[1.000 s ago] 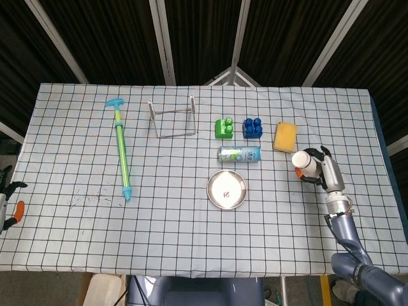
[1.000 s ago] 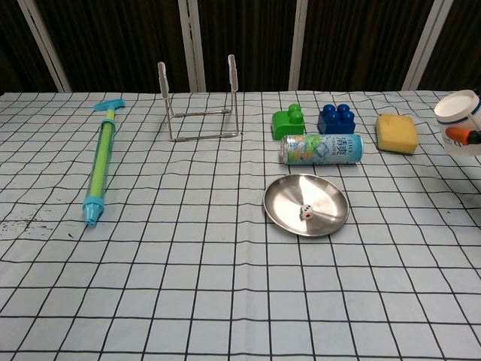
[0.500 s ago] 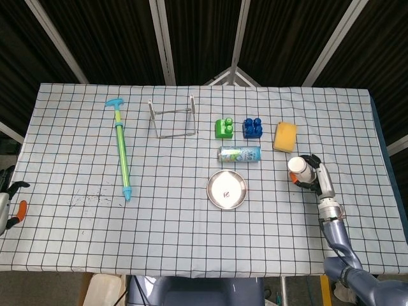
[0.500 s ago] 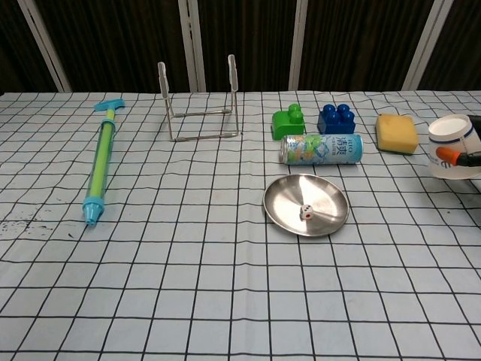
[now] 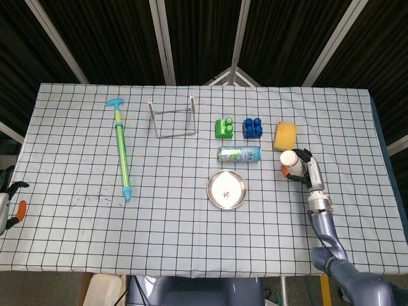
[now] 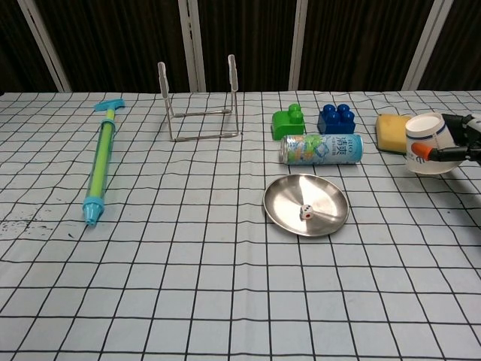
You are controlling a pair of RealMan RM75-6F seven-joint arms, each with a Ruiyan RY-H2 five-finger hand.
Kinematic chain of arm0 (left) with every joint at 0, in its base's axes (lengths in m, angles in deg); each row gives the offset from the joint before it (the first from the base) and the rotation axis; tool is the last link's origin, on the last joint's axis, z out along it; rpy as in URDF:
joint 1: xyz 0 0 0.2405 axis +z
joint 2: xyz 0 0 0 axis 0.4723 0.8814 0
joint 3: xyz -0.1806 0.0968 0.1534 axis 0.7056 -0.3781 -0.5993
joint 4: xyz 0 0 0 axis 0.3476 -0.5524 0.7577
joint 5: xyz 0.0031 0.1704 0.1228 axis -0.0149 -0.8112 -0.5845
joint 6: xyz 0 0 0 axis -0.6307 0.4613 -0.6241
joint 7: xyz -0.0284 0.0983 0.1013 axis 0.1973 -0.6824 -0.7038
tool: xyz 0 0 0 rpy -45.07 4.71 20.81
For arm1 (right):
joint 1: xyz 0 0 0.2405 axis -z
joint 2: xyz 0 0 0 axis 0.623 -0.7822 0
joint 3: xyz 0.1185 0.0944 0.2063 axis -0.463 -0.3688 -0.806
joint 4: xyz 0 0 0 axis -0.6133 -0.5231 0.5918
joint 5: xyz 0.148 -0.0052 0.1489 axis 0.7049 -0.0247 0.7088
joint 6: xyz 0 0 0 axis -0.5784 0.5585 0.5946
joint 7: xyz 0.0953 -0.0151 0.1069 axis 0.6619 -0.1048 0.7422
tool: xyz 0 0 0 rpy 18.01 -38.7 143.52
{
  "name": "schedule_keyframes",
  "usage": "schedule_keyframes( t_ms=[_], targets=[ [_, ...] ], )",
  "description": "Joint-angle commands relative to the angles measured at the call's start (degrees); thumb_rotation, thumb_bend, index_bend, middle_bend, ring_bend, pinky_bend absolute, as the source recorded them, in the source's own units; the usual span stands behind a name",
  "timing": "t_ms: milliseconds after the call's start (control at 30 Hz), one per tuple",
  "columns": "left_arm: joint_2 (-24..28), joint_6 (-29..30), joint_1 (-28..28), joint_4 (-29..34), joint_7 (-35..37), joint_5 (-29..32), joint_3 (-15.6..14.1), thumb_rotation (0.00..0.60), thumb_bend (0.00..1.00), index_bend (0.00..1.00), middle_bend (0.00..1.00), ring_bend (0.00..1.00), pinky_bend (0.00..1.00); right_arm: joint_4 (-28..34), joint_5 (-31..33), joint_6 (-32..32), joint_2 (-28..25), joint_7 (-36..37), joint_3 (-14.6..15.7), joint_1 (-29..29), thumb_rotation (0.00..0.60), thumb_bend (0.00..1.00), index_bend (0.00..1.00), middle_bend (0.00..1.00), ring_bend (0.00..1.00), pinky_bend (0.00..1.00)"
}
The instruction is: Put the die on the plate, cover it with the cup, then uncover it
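Cup on its way down to the table

The right hand grips the cup, now nearer the plate than a second ago; the die lies there, uncovered.

The right hand sits at about four o'clock on the table, forearm stretching back toward five o'clock, fingers wrapped around a white paper cup. The left hand hangs at the eight o'clock edge, fingers apart.
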Motion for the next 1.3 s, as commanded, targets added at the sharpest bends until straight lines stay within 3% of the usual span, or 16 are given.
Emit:
schedule_keyframes(
  t_ms=[33, 133, 367, 767, 900, 1100, 1200, 1300],
  targets=[
    [0.0, 0.0, 0.0, 0.0, -0.1, 0.0, 0.0, 0.600, 0.67, 0.31, 0.00, 0.00, 0.09, -1.3, -0.8, 4.4, -0.1, -0.4, 1.4, -1.3, 0.600, 0.08, 0.31, 0.29, 0.10, 0.00],
    [0.0, 0.1, 0.0, 0.1, -0.2, 0.0, 0.0, 0.600, 0.67, 0.31, 0.00, 0.00, 0.09, -0.8, -1.5, 6.9, -0.9, -0.5, 2.5, -1.5, 0.600, 0.05, 0.24, 0.19, 0.06, 0.00],
    [-0.1, 0.2, 0.0, 0.1, -0.2, 0.0, -0.1, 0.600, 0.67, 0.31, 0.00, 0.00, 0.09, 1.5, -1.5, 7.0, -2.3, 0.6, 2.5, -1.2, 0.600, 0.04, 0.12, 0.11, 0.03, 0.00],
    [0.3, 0.3, 0.2, 0.1, 0.7, -0.2, -0.1, 0.600, 0.67, 0.31, 0.00, 0.00, 0.09, 8.8, 0.4, 0.7, -9.3, -1.2, -0.3, 1.9, 0.600, 0.04, 0.05, 0.08, 0.02, 0.00],
    [0.5, 0.4, 0.3, 0.1, 1.4, -0.1, 0.1, 0.600, 0.67, 0.31, 0.00, 0.00, 0.09, 15.0, -1.5, -4.1, -15.0, -4.9, 1.6, 5.5, 0.600, 0.04, 0.06, 0.08, 0.04, 0.00],
    [0.7, 0.2, 0.2, -0.1, 2.6, -0.4, 0.1, 0.600, 0.67, 0.31, 0.00, 0.00, 0.09, 30.3, -7.1, -15.9, -24.7, -22.3, 7.1, 12.6, 0.600, 0.04, 0.11, 0.10, 0.07, 0.00],
    [0.9, 0.3, 0.3, -0.1, 3.2, -0.5, 0.1, 0.600, 0.67, 0.31, 0.00, 0.00, 0.09, 39.9, -9.4, -18.4, -30.0, -37.2, 10.5, 15.4, 0.600, 0.04, 0.15, 0.12, 0.08, 0.00],
    [1.2, 0.5, 0.5, -0.1, 3.9, -0.7, 0.0, 0.600, 0.67, 0.31, 0.00, 0.00, 0.09, 48.8, -8.5, -21.0, -33.6, -55.8, 11.8, 18.3, 0.600, 0.04, 0.18, 0.13, 0.10, 0.00]
  ],
)
